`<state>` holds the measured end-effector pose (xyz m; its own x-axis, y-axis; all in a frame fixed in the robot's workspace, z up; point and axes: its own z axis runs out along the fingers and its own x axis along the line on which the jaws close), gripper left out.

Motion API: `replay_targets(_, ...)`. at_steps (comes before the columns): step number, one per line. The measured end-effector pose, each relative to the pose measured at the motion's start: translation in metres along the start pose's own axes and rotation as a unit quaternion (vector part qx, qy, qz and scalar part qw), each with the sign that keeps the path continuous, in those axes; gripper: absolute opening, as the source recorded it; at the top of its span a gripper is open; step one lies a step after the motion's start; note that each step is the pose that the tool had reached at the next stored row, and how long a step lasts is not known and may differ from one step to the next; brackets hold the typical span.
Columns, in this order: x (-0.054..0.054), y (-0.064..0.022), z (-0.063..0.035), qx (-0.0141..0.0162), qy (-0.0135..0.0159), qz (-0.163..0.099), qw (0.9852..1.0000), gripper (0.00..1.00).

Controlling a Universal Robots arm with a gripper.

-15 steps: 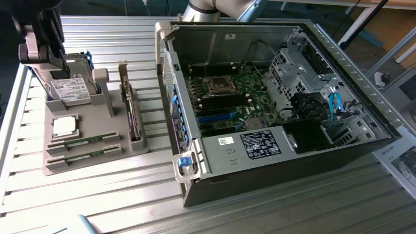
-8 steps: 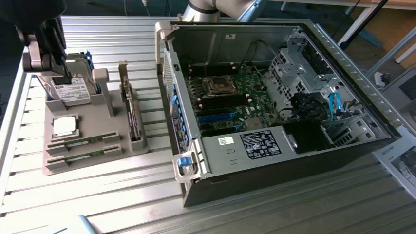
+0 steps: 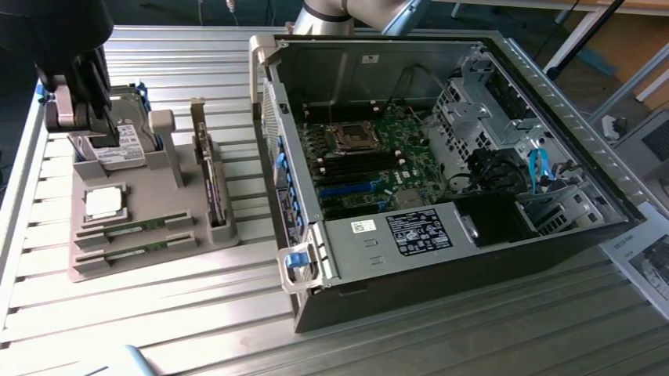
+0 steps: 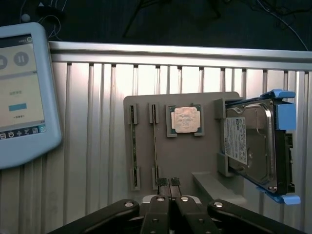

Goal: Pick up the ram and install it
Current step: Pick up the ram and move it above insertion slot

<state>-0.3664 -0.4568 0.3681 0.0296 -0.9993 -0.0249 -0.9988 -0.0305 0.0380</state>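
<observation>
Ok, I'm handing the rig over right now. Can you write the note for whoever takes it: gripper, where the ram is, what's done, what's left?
The gripper is shut, holds nothing and hovers over the grey holder.
Both sticks sit in their holder slots: the inner ram stick next to the processor chip, and the outer ram stick beside it. The hard drive stands at the holder's far end.
The computer case is open, with the motherboard exposed.
Done: nothing visible.
Left: pick-up and install.
</observation>
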Motion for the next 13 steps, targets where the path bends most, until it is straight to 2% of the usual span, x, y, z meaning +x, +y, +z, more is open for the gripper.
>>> replay_targets(11,0.0000,0.0000,0.0001,0.0000,0.0000,0.000,1.0000,0.11)
replay_targets(12,0.0000,0.0000,0.0001,0.0001,0.0000,0.000,1.0000,0.17)
replay_targets(13,0.0000,-0.0001,0.0001,0.0001,0.0000,0.000,1.0000,0.17)
